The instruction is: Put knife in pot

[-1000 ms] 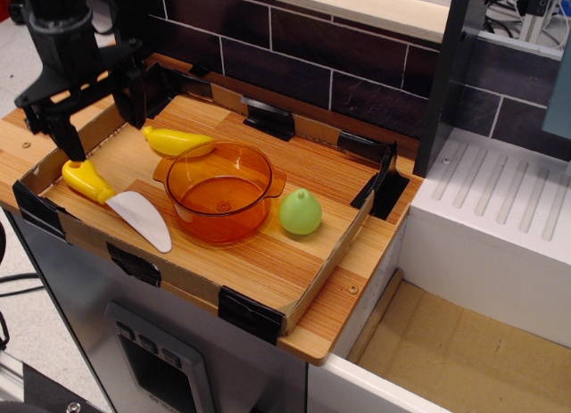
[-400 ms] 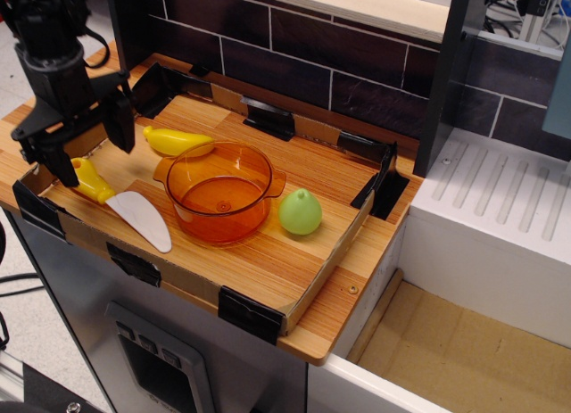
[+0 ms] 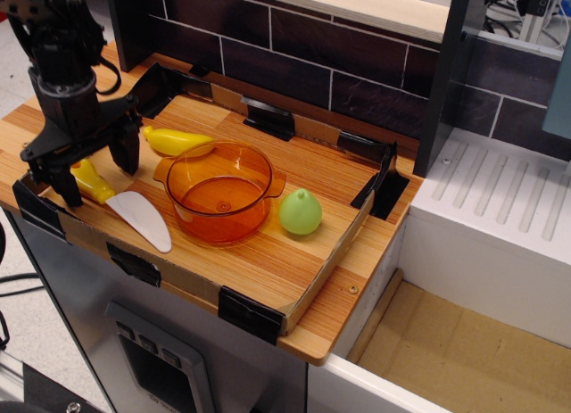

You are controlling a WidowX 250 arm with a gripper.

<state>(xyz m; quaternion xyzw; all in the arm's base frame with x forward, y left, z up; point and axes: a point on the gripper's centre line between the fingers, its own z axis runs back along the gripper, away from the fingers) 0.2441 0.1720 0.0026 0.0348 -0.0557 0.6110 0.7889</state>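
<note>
The knife (image 3: 134, 213) lies on the wooden tray at the front left, its yellow handle pointing left and its white blade pointing toward the front right. My black gripper (image 3: 94, 176) is open and low, its two fingers straddling the yellow handle, one on each side. The transparent orange pot (image 3: 219, 191) stands upright and empty in the middle of the tray, just right of the knife blade.
A yellow toy banana (image 3: 177, 141) lies behind the pot's left handle. A green pear (image 3: 300, 211) stands right of the pot. The tray has a low cardboard rim (image 3: 268, 310) with black corner clips. A dark tiled wall runs behind; a white sink unit (image 3: 500, 208) is at right.
My gripper has come down and slightly right, from above the tray's left rim to around the knife's handle. The knife, pot, banana and pear have not moved.
</note>
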